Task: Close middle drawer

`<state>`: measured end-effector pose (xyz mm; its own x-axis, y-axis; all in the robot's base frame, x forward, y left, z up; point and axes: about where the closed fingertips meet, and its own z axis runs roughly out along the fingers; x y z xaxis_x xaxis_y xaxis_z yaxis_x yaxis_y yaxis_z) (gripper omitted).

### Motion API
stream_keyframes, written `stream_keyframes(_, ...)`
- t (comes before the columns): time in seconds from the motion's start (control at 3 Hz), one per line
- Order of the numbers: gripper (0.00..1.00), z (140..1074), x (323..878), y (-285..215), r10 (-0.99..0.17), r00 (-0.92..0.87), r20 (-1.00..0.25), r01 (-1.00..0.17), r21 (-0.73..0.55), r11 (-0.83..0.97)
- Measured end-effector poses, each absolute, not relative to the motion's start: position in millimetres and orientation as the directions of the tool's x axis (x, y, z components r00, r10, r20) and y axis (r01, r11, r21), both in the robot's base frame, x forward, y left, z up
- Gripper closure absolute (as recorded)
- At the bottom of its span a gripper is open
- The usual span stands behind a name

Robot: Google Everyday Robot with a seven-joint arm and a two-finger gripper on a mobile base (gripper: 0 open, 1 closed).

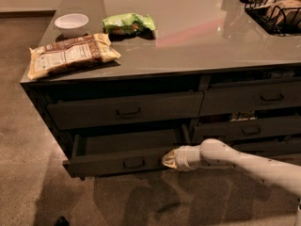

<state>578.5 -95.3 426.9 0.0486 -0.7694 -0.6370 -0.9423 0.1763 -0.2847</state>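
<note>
The middle drawer [108, 164] is in the left column of the cabinet, low down, under a drawer with a taller front [124, 110]. It stands partly pulled out, so its bare dark inside [129, 141] shows from above. Its flat front faces the room, with a small bar handle [134, 163] at the centre.

The end effector [169, 159] is at the right end of this drawer front, low above the floor [141, 201], and it looks pressed against the front edge. It is a pale yellowish tip on a white arm [244, 161] that comes in from the right side. The end effector is closed.

On the grey counter [197, 41] lies a brown snack bag [70, 54] near the front left corner. Behind it stands a white bowl [71, 23], and just to the right of the bowl lies a green bag [129, 22]. A black wire basket [275, 11] is at the far right. The right column has more drawers [249, 98].
</note>
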Motion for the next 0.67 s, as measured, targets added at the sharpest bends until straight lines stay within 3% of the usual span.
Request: stream_keyframes(0.67, 1.0, 390, 567, -72, -0.691, 0.076, -0.719, -0.939, -0.285, 0.194)
